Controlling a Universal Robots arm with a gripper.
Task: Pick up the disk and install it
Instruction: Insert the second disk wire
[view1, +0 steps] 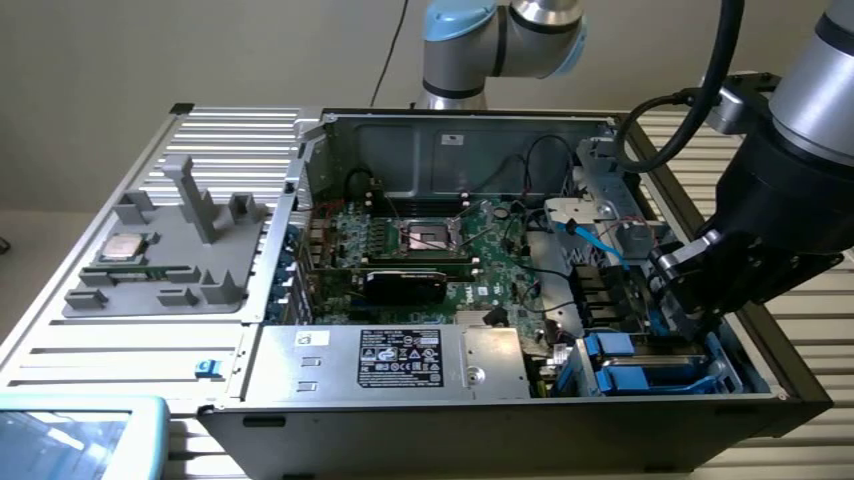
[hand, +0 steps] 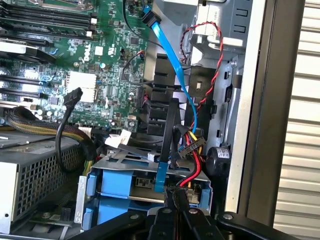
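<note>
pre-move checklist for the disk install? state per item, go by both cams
1. Gripper shut: ok, jaws closed together above the drive bay.
2. Disk in the blue-railed bay at the case's corner: ok, it lies there, blue rails on both sides.
3. Disk held by the jaws: not ok, nothing is between them.
4. Disk fully seated: cannot tell, its far end is hidden.
5. Blue cable clear of the gripper: ok, it slants down to the connectors behind the bay's edge.
6. Red and yellow wires clear of the bay: not ok, they bunch at its edge.
</note>
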